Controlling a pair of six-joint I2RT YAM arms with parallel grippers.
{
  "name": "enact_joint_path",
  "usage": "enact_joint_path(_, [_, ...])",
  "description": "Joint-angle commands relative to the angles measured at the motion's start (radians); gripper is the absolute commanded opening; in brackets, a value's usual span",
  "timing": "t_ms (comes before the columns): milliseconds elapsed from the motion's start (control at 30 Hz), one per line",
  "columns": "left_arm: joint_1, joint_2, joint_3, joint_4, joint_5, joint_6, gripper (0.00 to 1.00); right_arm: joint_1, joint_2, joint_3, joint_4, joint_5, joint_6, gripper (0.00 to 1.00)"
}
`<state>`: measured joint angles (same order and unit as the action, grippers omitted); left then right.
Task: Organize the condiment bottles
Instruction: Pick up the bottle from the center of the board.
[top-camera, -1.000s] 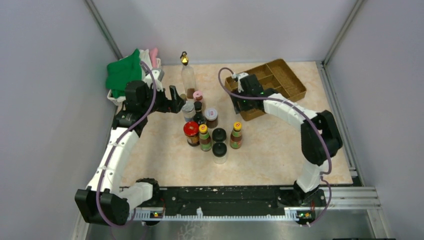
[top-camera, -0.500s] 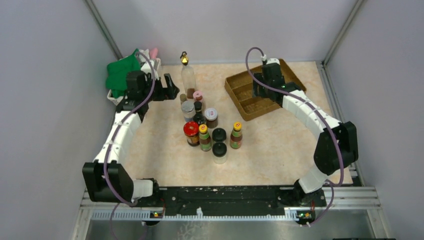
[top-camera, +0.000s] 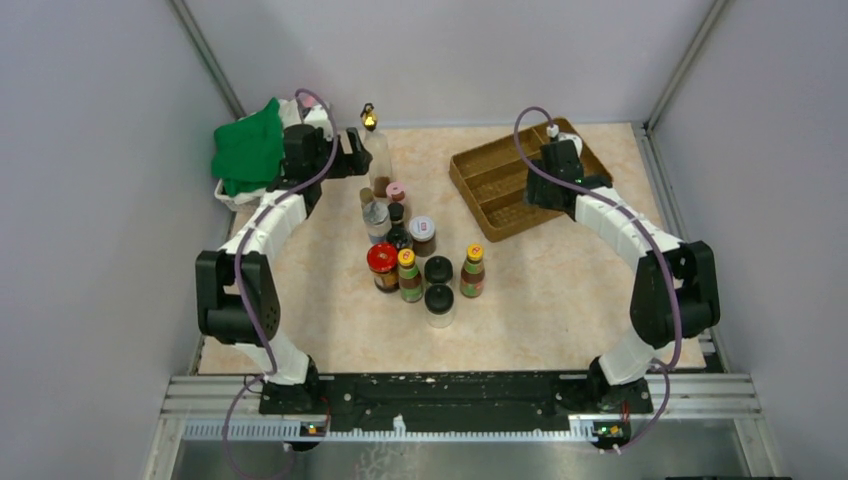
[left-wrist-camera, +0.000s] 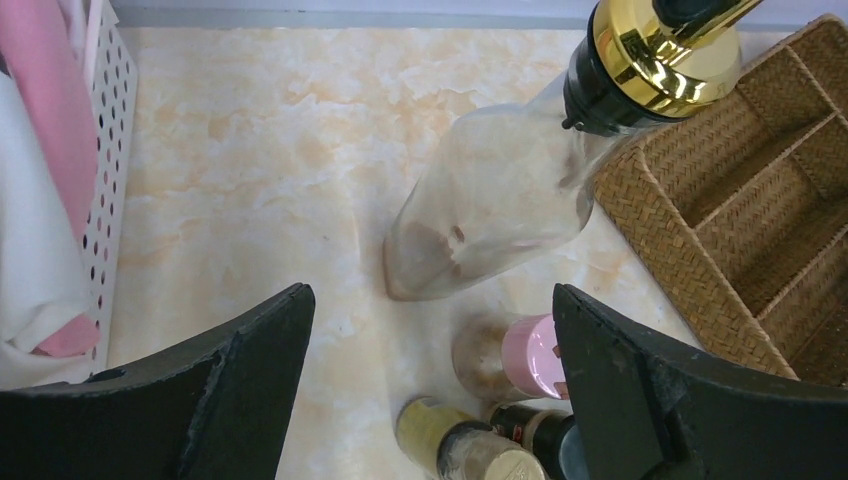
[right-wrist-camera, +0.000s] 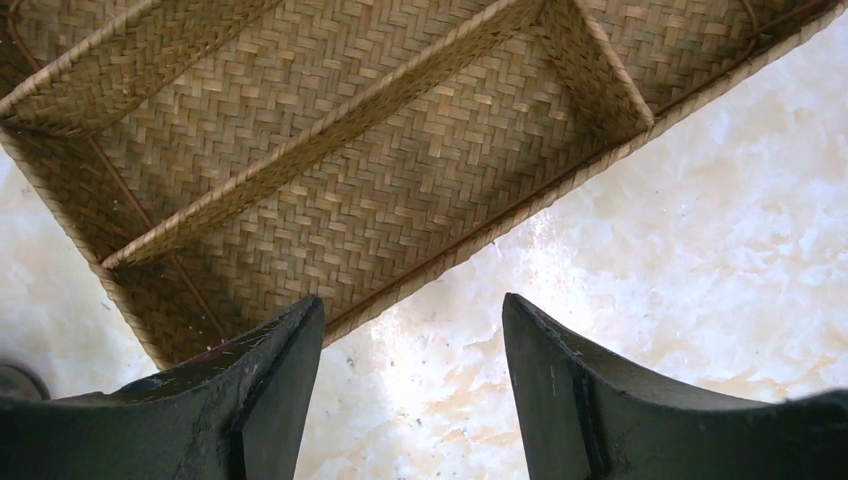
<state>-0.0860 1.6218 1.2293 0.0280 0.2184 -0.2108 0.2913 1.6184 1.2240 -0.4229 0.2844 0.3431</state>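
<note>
The condiment bottles stand in a cluster mid-table: a red-capped jar (top-camera: 382, 262), yellow-capped bottles (top-camera: 473, 268), black-capped jars (top-camera: 439, 297), a pink-capped jar (top-camera: 396, 190) and a silver-capped one (top-camera: 376, 213). The tall clear gold-topped bottle (top-camera: 376, 155) stands behind them. My left gripper (top-camera: 352, 155) is open and empty just left of the tall bottle (left-wrist-camera: 500, 190). In the left wrist view the gripper (left-wrist-camera: 430, 296) frames that bottle's base, with the pink-capped jar (left-wrist-camera: 525, 355) by its right finger. My right gripper (top-camera: 537, 195) is open and empty over the tray's near edge (right-wrist-camera: 410, 300).
The brown woven compartmented tray (top-camera: 520, 215) lies at the back right; its compartments (right-wrist-camera: 380, 190) hold nothing in the right wrist view. A white perforated basket (left-wrist-camera: 105, 150) with a green cloth (top-camera: 247, 148) and pink cloth sits at the back left, close to my left arm.
My left arm has swung toward the back, bringing its open gripper down beside the tall bottle. My right arm has moved right and back across the tray.
</note>
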Motion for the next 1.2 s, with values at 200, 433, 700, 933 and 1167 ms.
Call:
enact_joint_path(200, [-0.076,-0.130,-0.033,-0.039,-0.139,0.025,0.96,0.028,0.008,-0.016,0.047,-0.228,-0.037,0.64])
enact_joint_path(433, [-0.092,-0.330,-0.157,-0.161,-0.120,-0.018,0.96,0.134,-0.068,-0.064,0.025,-0.282,-0.051,0.67])
enact_joint_path(700, [-0.136,-0.385,-0.186,-0.251,-0.135,-0.012,0.95,0.282,-0.266,-0.133,-0.141,-0.014,0.033,0.69])
enact_joint_path(933, [-0.151,-0.413,-0.197,-0.274,-0.139,-0.003,0.95,0.337,-0.434,-0.259,-0.187,0.138,0.127,0.70])
enact_joint_path(1167, [-0.155,-0.427,-0.191,-0.297,-0.145,0.007,0.95,0.444,-0.535,-0.351,-0.149,0.069,0.147,0.69])
